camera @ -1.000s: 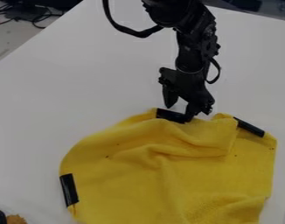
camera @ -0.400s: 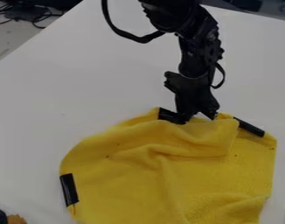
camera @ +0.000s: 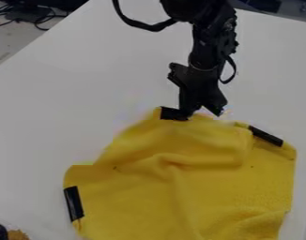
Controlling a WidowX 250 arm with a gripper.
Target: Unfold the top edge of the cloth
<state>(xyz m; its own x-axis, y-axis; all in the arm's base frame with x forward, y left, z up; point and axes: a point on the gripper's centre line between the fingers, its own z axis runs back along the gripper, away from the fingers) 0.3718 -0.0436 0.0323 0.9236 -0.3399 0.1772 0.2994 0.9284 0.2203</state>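
The cloth [camera: 212, 197] should handle as light, soft and limp; take hold of its top edge at the uppermost of 3 black strips [camera: 173, 114]. The gripper [camera: 187, 112], just above frame centre, appears clamped on this edge, with the cloth spread below it across the lower frame.

cloth [camera: 212, 187]: soft, matt, creased | tape strips [camera: 73, 203]: black, glossy | table [camera: 87, 103]: smooth
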